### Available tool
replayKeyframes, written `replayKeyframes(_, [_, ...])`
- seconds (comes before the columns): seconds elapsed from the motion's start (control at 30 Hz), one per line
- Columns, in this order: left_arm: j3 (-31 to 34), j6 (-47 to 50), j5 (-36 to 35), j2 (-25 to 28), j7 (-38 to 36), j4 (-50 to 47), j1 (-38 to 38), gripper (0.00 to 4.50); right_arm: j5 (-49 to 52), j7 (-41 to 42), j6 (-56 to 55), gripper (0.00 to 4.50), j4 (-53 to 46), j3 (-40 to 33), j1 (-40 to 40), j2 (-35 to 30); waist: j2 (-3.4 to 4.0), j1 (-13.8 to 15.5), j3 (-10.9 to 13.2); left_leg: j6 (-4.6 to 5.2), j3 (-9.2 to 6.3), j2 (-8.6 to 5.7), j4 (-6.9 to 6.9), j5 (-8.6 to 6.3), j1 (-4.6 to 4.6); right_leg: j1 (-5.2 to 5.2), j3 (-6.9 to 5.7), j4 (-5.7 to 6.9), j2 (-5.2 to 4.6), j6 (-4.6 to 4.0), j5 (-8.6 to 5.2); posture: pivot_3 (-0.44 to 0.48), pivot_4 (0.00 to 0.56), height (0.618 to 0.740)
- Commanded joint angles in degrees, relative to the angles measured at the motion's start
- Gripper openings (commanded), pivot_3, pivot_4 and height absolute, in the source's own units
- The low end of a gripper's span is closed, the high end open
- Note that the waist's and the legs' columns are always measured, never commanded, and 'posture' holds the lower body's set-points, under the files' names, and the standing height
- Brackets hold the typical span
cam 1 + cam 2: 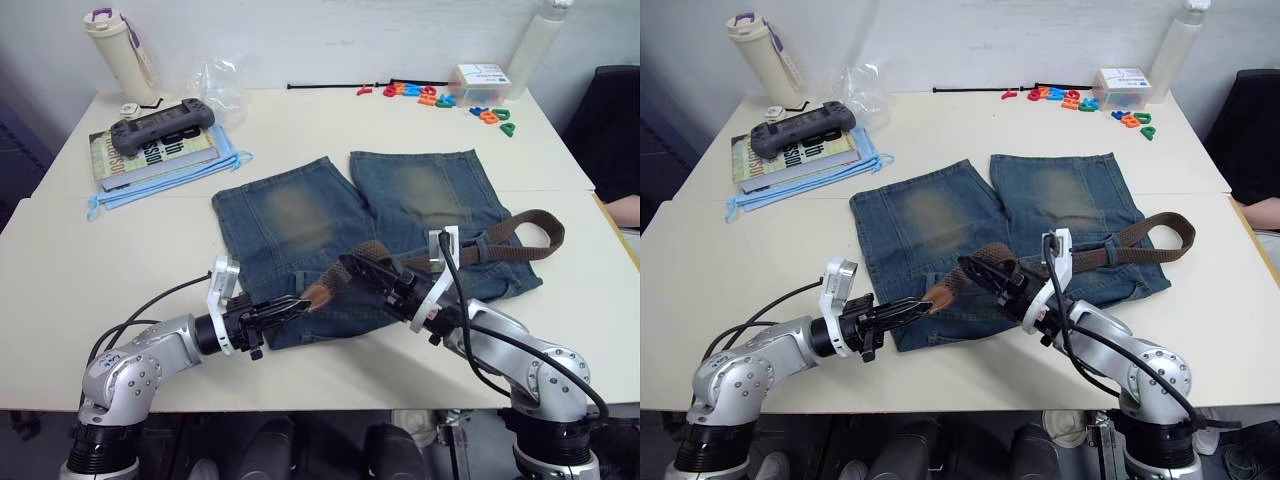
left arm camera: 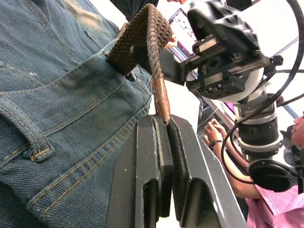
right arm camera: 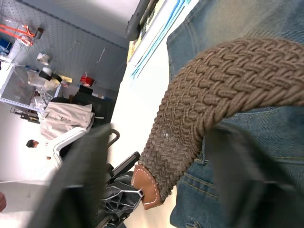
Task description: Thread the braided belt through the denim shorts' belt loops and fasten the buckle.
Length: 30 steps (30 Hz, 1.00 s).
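- Your left tool [image 1: 285, 306] is clenched on the tan leather tip [image 1: 318, 293] of the braided belt [image 1: 520, 242], right at the waistband edge of the denim shorts [image 1: 300, 215] nearest you.
- Your right tool [image 1: 378, 276] is closing around the woven strap just behind that tip, and the short stretch between the two tools arches up off the denim.
- The denim shorts lie flat on the table [image 1: 300, 120], legs pointing away from you; the rest of the belt trails across the right leg and loops back past its outer edge. I cannot make out the buckle.
- One of the belt loops [image 2: 28, 142] shows in the left wrist view, lying flat against the waistband, beside the tip and not yet entered.
- Risk: the hold on the tip looks shallow, so a pull from the right tool could slide it free.
- Risk: with the loop pressed flat, the tip may ride over it instead of under.
- Risk: dragging either tool could bunch the loose shorts and shift the loop.
- The two tools are close together; mind a collision.
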Motion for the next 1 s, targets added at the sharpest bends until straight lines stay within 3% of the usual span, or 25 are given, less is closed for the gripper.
replayKeyframes(0.03, [0.11,-0.76,-0.62,0.48,-0.88,-2.17,0.47,0.0,1.05,1.19,-1.86,1.17,-2.18,1.32,-0.34,-0.51,-0.01,0.0,0.0,0.0,0.04,0.0,0.0,0.0,-0.01,-0.05,0.05,0.01,0.0,0.0,0.0,0.0,0.15,0.691])
replayKeyframes(0.1, [0.08,-0.85,-0.51,0.52,-0.98,-2.19,0.45,0.0,0.85,1.27,-2.45,0.24,-2.33,1.84,-0.28,-0.73,-0.01,0.0,0.0,0.01,0.09,0.01,0.0,-0.01,-0.02,-0.09,0.1,0.01,0.0,0.0,0.0,0.0,0.15,0.691])
replayKeyframes(0.13, [0.01,-1.03,-0.29,0.63,-1.1,-2.19,0.44,0.0,0.59,1.18,-2.76,0.04,-2.31,2.09,-0.28,-0.71,-0.01,0.01,0.0,0.01,0.11,0.01,0.0,-0.01,-0.02,-0.12,0.12,0.01,0.0,0.0,0.0,0.0,0.15,0.691])
replayKeyframes(0.23, [-0.26,-1.87,0.78,1.09,-1.15,-2.3,0.55,0.0,-0.24,1.06,-3.86,0.04,-2.17,2.73,-0.31,-0.56,-0.01,0.01,0.01,0.01,0.14,0.02,0.0,-0.01,-0.03,-0.16,0.17,0.0,0.0,0.0,0.0,0.0,0.15,0.691])
replayKeyframes(0.27, [-0.23,-2.02,0.93,1.1,-0.98,-2.27,0.56,0.84,-0.39,1.08,-4.22,0.0,-2.1,2.9,-0.34,-0.55,-0.01,0.02,0.01,0.01,0.16,0.02,0.0,-0.01,-0.03,-0.18,0.19,0.01,0.0,0.0,0.0,0.0,0.15,0.691])
replayKeyframes(0.5, [3.82,-3.54,2.06,4.21,-0.82,-2.88,2.38,3.6,-1.7,-1.58,-7.89,0.0,-1.94,4.42,0.01,1.71,-0.03,-0.09,0.01,0.01,0.19,0.03,0.0,-0.02,-0.04,-0.25,0.23,0.01,0.0,0.0,0.0,0.0,0.15,0.691])
replayKeyframes(0.7, [11.1,-3.64,2.02,12.58,-5.26,-2.78,10.01,3.6,-5.3,-7.91,-13.98,0.0,-0.95,4.43,0.91,7.79,-0.03,-0.76,0.05,-0.08,0.2,0.14,0.0,-0.07,-0.04,-0.31,0.28,0.03,0.1,-0.02,0.01,0.0,0.15,0.691])
replayKeyframes(1.0, [13.64,-3.57,1.85,15.16,-5.53,-3.0,11.62,3.6,-19.71,-9.6,-16.25,0.0,1.19,8.34,2.46,14.06,-0.02,-1.07,0.06,-0.11,0.22,0.15,0.0,-0.19,-0.05,-0.42,0.36,0.04,0.12,-0.09,-0.03,0.0,0.15,0.691])
